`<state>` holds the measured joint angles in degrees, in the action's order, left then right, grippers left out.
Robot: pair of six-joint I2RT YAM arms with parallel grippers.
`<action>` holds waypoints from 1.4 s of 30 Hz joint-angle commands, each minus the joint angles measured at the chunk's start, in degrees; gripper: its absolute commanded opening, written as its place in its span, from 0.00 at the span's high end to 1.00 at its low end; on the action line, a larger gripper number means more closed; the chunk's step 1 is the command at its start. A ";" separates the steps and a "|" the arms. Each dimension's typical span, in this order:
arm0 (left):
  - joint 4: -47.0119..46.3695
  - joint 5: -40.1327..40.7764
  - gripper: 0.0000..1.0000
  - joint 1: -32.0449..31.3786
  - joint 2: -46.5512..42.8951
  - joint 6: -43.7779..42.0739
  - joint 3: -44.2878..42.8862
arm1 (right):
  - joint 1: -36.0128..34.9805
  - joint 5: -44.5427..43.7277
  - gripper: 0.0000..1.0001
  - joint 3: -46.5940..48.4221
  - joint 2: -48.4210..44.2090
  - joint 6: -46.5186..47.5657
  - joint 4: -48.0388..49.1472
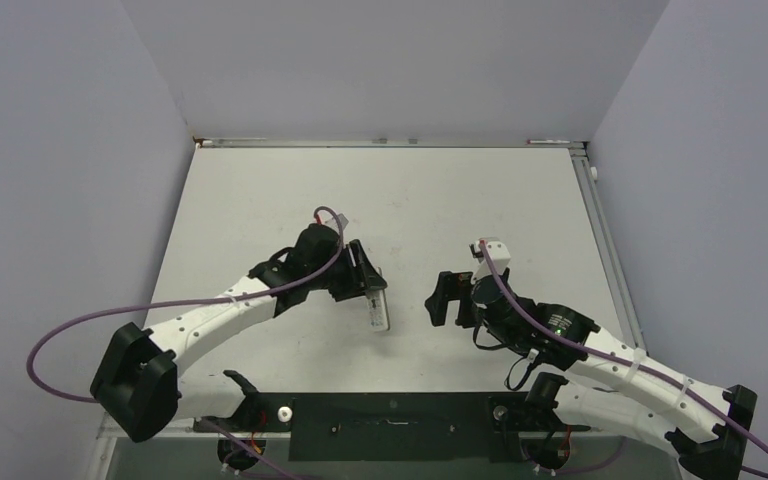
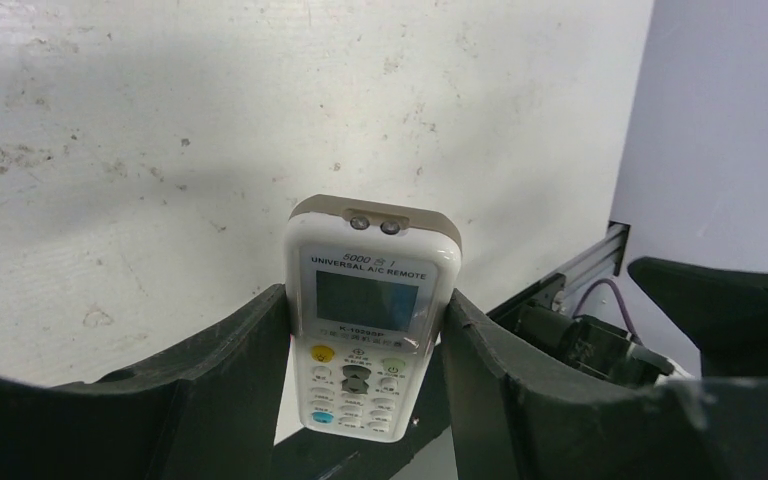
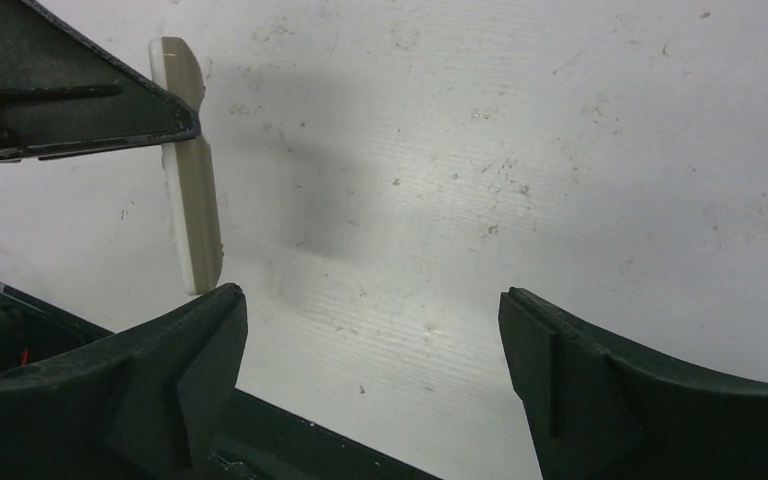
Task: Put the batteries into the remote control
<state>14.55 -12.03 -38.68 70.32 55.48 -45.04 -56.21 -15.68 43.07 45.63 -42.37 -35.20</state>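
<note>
My left gripper (image 1: 364,284) is shut on the remote control (image 1: 378,310), a slim white handset. In the left wrist view the remote control (image 2: 371,300) stands between the two black fingers (image 2: 230,370), its screen and buttons facing the camera. From the right wrist it appears edge on as a thin beige-white bar (image 3: 192,200), lifted off the table and pinched by the left finger (image 3: 80,100). My right gripper (image 1: 447,300) stands to the right of the remote, apart from it, open with only bare table between its fingertips (image 3: 372,330). The batteries are out of view.
A black plate (image 1: 390,415) lies between the arm bases at the near edge. Metal rails run along the table's back edge (image 1: 390,142) and right edge (image 1: 610,250). Pale walls close the table in on three sides.
</note>
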 commanded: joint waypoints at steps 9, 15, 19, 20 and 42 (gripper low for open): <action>7.37 11.16 1.00 -4.25 18.82 -1.55 -14.94 | 0.46 -2.02 0.02 -0.74 -2.02 1.82 -4.07; 11.32 14.83 1.00 -5.00 24.95 -1.62 -19.00 | 0.48 -0.51 0.02 -2.04 -3.85 1.04 -3.68; 11.30 14.47 1.00 -5.02 27.30 -1.73 -19.59 | 0.49 0.22 0.02 -2.37 -4.08 0.80 -3.69; 11.39 14.31 1.00 -5.07 28.00 -1.84 -19.92 | 0.48 0.39 0.02 -2.45 -3.98 0.80 -3.67; 15.40 14.44 0.70 -5.93 34.47 -1.72 -24.56 | 0.46 1.31 0.01 -3.17 -3.88 1.08 -2.94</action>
<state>28.18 1.21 -44.23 104.14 53.30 -66.78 -55.90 -14.33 40.21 42.11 -41.34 -39.55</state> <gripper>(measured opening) 0.488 0.990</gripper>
